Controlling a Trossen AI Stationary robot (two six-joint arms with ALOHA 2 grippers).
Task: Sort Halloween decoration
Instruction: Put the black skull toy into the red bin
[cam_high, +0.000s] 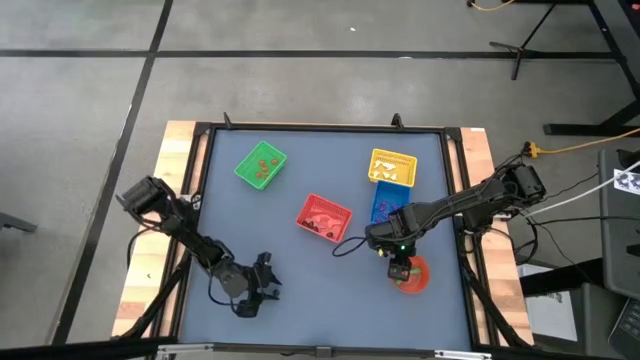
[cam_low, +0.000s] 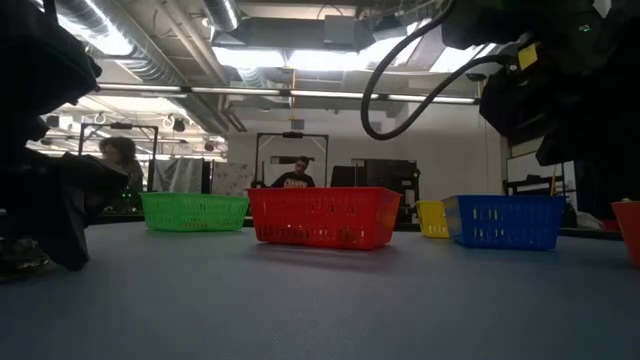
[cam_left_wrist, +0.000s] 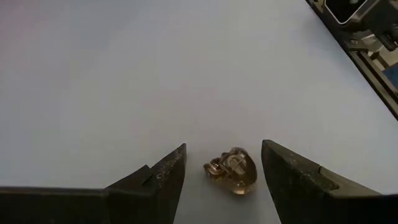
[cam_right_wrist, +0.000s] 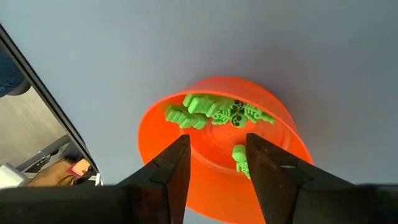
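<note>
Halloween decoration pieces wait in several places. A small amber skull-like trinket (cam_left_wrist: 232, 172) lies on the table between the parted fingers of my left gripper (cam_high: 256, 293), lower left in the high view; nothing is clenched yet, and I judge the jaws straddle it for a pickup. My right gripper (cam_right_wrist: 217, 163) hangs spread over the round orange-red bowl (cam_right_wrist: 273, 115), lower right in the high view, where green trinkets (cam_right_wrist: 214, 111) lie heaped, grasping none, probably to pluck one.
</note>
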